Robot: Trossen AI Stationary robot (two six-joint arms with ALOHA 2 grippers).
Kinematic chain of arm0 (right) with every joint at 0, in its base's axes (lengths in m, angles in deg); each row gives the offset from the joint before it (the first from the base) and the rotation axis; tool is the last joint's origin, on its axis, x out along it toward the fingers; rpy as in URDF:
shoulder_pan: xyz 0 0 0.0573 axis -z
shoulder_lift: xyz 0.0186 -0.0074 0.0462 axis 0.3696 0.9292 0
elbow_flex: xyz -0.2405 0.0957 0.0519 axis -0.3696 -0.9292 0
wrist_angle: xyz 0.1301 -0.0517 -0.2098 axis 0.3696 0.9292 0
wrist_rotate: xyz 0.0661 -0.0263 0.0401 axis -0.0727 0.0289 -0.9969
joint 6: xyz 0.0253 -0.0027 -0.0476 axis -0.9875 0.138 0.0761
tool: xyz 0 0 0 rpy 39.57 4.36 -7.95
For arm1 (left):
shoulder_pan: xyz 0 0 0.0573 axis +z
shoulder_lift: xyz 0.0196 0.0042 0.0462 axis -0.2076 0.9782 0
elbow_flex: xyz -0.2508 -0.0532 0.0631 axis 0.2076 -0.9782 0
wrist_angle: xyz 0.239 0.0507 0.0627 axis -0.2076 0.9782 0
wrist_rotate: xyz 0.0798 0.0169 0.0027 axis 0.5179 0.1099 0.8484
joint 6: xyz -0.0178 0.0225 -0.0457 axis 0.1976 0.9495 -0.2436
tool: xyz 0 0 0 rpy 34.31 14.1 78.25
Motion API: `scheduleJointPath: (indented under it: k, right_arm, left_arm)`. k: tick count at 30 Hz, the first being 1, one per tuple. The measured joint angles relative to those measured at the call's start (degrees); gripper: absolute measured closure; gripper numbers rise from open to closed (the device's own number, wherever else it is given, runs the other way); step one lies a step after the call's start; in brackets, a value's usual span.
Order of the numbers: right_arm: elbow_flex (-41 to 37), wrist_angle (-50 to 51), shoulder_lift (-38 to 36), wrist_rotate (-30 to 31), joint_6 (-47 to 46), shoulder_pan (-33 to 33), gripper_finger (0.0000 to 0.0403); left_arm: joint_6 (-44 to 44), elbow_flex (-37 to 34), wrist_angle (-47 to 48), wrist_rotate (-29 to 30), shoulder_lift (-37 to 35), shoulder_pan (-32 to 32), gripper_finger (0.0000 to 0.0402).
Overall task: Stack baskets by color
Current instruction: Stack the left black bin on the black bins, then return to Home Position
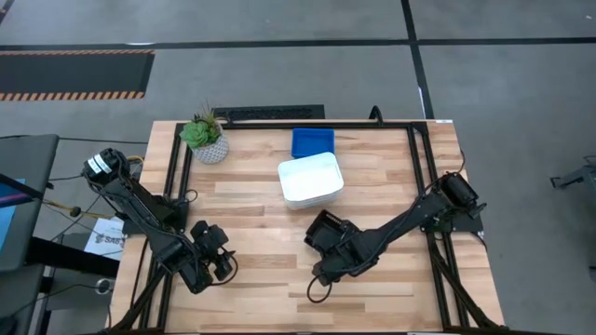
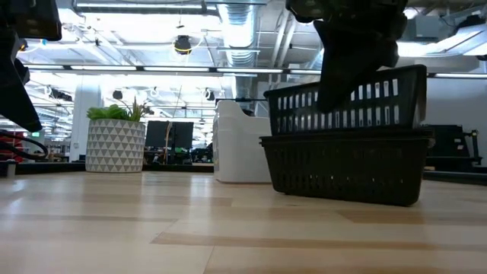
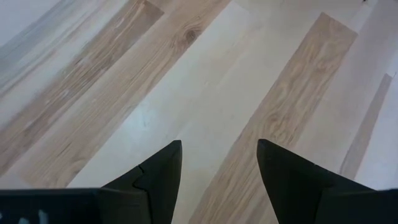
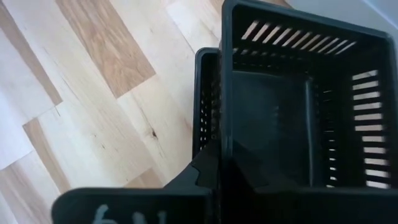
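On my right wrist feed, the right gripper [image 4: 219,163] has its fingers pinched on the near wall of the top black basket [image 4: 298,106], one finger outside the rim and the other down inside, so I read it as closed on that wall. That basket sits tilted, one end raised, nested in the lower black basket [image 2: 346,171], which rests flat on the table [image 1: 251,233]; from the low camera I count only these two black tiers for sure, and a third I cannot tell. From above, the right arm hides most of this stack, which lies toward the front middle of the table. Farther back, the white baskets [image 1: 311,180] sit as one stack near the centre, and the blue baskets [image 1: 312,140] are just behind them, touching or nearly so. A potted plant [image 1: 206,137] stands at the back left corner, well apart from everything. My left gripper [image 3: 219,171] hovers over bare wood at the front left, fingers about half open with nothing between them.
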Motion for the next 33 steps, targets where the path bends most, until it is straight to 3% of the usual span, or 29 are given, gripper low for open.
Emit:
scheduleJointPath:
  k: [16, 24, 28, 33]
  right_arm:
    - [0.0, 0.0, 0.0, -0.5, 0.2, 0.0, 0.0301]
    - [1.3, 0.0, -3.8, -1.1, 3.1, -0.5, 0.028]
    - [1.4, 0.1, -7.5, -0.2, 3.8, -0.5, 0.0274]
    - [1.4, -2.8, -14.2, 4.3, 6.6, -0.7, 0.0274]
  left_arm:
    - [0.0, 0.0, 0.0, -0.7, 0.0, 0.0, 0.0205]
    - [1.7, 0.0, -4.3, -3.5, -0.8, 0.0, 0.0205]
    - [2.1, 0.0, -6.1, -3.3, -4.1, 0.0, 0.0205]
    - [4.5, 2.1, -6.6, 1.1, -13.4, 0.0, 0.0205]
